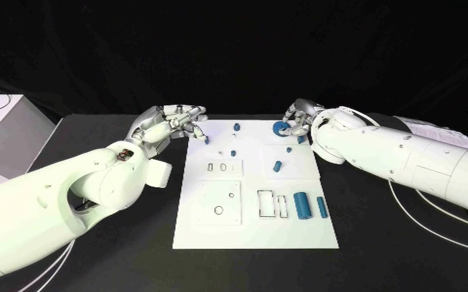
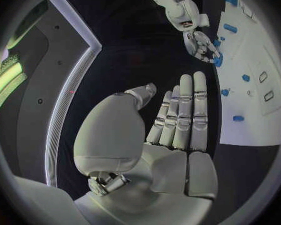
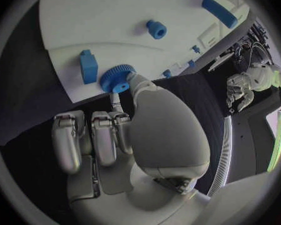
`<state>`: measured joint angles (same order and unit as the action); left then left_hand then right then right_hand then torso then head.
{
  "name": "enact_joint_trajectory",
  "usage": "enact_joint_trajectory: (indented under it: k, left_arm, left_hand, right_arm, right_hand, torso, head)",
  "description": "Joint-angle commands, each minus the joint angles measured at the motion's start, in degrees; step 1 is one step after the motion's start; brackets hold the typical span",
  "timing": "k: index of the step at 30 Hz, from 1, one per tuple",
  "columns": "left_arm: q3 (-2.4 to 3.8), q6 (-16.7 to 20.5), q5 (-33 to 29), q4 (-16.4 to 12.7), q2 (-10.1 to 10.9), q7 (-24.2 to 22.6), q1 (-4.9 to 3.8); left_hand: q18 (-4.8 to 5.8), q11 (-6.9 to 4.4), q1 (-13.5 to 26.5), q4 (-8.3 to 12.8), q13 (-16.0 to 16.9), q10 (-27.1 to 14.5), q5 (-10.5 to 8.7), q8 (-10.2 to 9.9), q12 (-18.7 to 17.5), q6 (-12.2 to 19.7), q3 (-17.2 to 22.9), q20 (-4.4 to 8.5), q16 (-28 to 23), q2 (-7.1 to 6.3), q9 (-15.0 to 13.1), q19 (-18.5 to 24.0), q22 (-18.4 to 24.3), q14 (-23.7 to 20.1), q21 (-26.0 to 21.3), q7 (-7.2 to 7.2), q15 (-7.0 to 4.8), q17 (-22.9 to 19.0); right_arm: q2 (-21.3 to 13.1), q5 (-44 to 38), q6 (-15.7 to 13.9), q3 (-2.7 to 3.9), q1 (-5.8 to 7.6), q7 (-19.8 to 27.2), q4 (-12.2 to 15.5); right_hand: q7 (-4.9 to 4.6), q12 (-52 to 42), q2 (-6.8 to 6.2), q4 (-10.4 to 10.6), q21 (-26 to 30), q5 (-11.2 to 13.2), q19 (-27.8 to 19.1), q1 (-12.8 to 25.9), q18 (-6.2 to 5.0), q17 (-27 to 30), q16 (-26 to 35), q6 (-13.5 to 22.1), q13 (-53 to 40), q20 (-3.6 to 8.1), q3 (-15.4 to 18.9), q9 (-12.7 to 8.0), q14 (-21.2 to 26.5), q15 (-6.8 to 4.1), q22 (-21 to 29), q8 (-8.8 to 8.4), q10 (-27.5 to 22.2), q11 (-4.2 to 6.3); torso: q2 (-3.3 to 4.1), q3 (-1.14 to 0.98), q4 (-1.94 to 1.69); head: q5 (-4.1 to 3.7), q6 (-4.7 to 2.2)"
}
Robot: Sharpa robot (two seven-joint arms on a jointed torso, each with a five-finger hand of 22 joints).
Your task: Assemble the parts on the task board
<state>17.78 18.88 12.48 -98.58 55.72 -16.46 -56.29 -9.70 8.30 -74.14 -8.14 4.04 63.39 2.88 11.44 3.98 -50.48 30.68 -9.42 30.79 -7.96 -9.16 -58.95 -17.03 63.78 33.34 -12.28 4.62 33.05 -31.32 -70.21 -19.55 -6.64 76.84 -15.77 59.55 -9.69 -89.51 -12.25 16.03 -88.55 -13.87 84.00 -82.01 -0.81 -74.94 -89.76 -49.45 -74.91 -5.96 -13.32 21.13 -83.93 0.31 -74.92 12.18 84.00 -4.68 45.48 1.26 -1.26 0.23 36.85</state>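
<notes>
Left hand [image 2: 178, 130] fingers apart, holding nothing, right hand [image 3: 125, 135] pinching half-hidden blue gear [image 3: 117, 78].

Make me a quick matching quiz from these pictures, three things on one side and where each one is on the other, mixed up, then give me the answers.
Things:
1. blue gear
2. two blue cylinders
3. left robot hand

Places:
A. at the board's far left corner, holding nothing
B. touched by the right robot hand at the board's far edge
C. lying side by side near the board's right edge

Pairs: 1-B, 2-C, 3-A
</notes>
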Motion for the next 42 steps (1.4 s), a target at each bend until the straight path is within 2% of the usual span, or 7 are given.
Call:
enact_joint_trajectory:
  k: [1, 6, 11, 18, 27, 32, 42]
  left_arm:
    - [0.05, -0.89, 0.24, -0.13, -0.11, -0.22, -0.02]
    - [0.05, -0.87, 0.25, -0.08, -0.14, -0.17, -0.02]
    - [0.05, -0.83, 0.25, -0.06, -0.12, -0.15, -0.02]
    - [0.05, -0.83, 0.25, -0.04, -0.11, -0.13, -0.01]
    - [0.05, -0.90, 0.25, 0.00, -0.17, -0.13, -0.01]
    - [0.05, -0.94, 0.25, 0.01, -0.22, -0.12, -0.01]
    - [0.05, -1.04, 0.25, 0.12, -0.51, -0.09, -0.01]
  left_hand:
    - [-0.62, 0.16, -0.08, 0.06, 0.05, -0.09, 0.22, -0.31, -0.17, -0.14, 0.18, -0.12, 0.27, -0.21, -0.10, 0.33, -0.05, -0.14, 0.18, -0.05, -0.29, 0.05]
    - [-0.62, 0.16, -0.08, 0.06, 0.05, -0.09, 0.22, -0.31, -0.17, -0.14, 0.18, -0.12, 0.27, -0.21, -0.10, 0.33, -0.05, -0.14, 0.18, -0.05, -0.29, 0.05]
    - [-0.62, 0.15, -0.10, 0.06, 0.05, -0.09, 0.23, -0.30, -0.17, -0.16, 0.22, -0.12, 0.31, -0.15, -0.10, 0.37, -0.10, -0.16, 0.25, -0.05, -0.30, 0.08]
    - [-0.62, 0.15, -0.10, 0.06, 0.05, -0.09, 0.23, -0.30, -0.17, -0.16, 0.22, -0.12, 0.31, -0.15, -0.10, 0.37, -0.10, -0.16, 0.25, -0.05, -0.30, 0.08]
    - [-0.62, 0.15, -0.10, 0.06, 0.05, -0.09, 0.23, -0.30, -0.17, -0.16, 0.22, -0.12, 0.31, -0.15, -0.10, 0.37, -0.10, -0.16, 0.25, -0.05, -0.30, 0.08]
    - [-0.62, 0.15, -0.13, 0.06, 0.05, -0.07, 0.22, -0.30, -0.17, -0.18, 0.30, -0.11, 0.37, -0.03, -0.11, 0.44, -0.18, -0.21, 0.38, -0.05, -0.30, 0.14]
    - [-0.62, 0.15, -0.13, 0.06, 0.05, -0.07, 0.22, -0.30, -0.17, -0.18, 0.30, -0.11, 0.37, -0.03, -0.11, 0.44, -0.18, -0.21, 0.38, -0.05, -0.30, 0.14]
  right_arm:
    - [0.05, -1.09, 1.33, -0.16, -0.30, -0.28, 0.05]
    - [-0.03, -3.16, 0.26, -0.19, -0.36, -0.36, 0.33]
    - [-0.24, -5.54, -1.64, -0.20, -0.43, -0.13, 0.84]
    - [-0.71, -9.21, -6.17, -0.21, -0.51, 1.00, 2.64]
    - [-1.50, -17.01, -12.74, -0.17, -0.54, 1.71, 8.34]
    - [0.15, -19.13, -13.10, -0.18, -0.64, 1.87, 10.16]
    - [4.54, -20.79, -13.00, -0.29, -2.01, 1.91, 9.77]
  right_hand:
    - [0.12, -0.35, 0.37, -0.60, -0.43, -0.38, 5.47, -1.14, 0.51, -15.06, -0.24, -0.80, -14.92, -0.33, -0.57, 0.05, -6.07, 0.21, -13.94, 0.46, 5.84, -0.11]
    - [0.58, -0.49, 1.52, -2.18, -0.75, -0.45, 5.62, -3.84, 0.59, -15.06, -0.24, -2.94, -15.09, -0.10, -4.10, 0.12, -6.07, -0.14, -14.30, 1.33, 6.00, 0.31]
    - [0.91, -0.49, 1.13, -3.84, -1.10, -1.68, 5.80, -4.78, 0.70, -15.06, -0.24, -4.44, -15.09, 0.20, -8.27, -0.05, -6.07, -0.44, -14.69, 1.64, 6.00, 0.64]
    - [1.41, -0.49, 0.36, -4.26, -1.45, -1.71, 6.00, -3.05, 0.81, -15.06, -0.24, -5.82, -15.09, 0.45, -10.18, 0.12, -6.07, -0.77, -15.08, 2.26, 6.00, 1.06]
    - [1.58, -0.49, -0.21, -4.20, -1.45, -0.85, 6.00, -1.72, 0.81, -15.06, -0.24, -6.03, -15.09, 0.59, -10.51, 0.16, -6.07, -0.91, -15.08, 2.34, 6.00, 1.22]
    - [1.58, -0.49, -0.43, -4.18, -1.45, -0.66, 6.00, -1.35, 0.81, -15.06, -0.24, -5.94, -15.09, 0.62, -10.57, 0.12, -6.07, -0.94, -15.08, 2.26, 6.00, 1.23]
    - [1.52, -0.49, -0.58, -4.11, -1.45, -0.50, 6.00, -0.91, 0.81, -15.06, -0.24, -5.65, -15.09, 0.64, -10.68, 0.03, -6.07, -0.93, -15.08, 2.05, 6.00, 1.20]
  torso:
    - [-0.03, 0.00, 0.02]
    - [-0.07, 0.00, -0.07]
    - [-0.07, -0.01, -0.01]
    - [-0.06, -0.04, -0.01]
    - [-0.08, 0.00, -0.05]
    - [-0.04, -0.03, -0.02]
    - [0.05, 0.07, -0.25]
  head:
    - [0.03, 0.11]
    - [-0.03, 0.17]
    - [-0.01, 0.18]
    - [0.05, -0.02]
    - [0.05, -0.29]
    - [0.14, -0.42]
    - [0.15, -0.60]
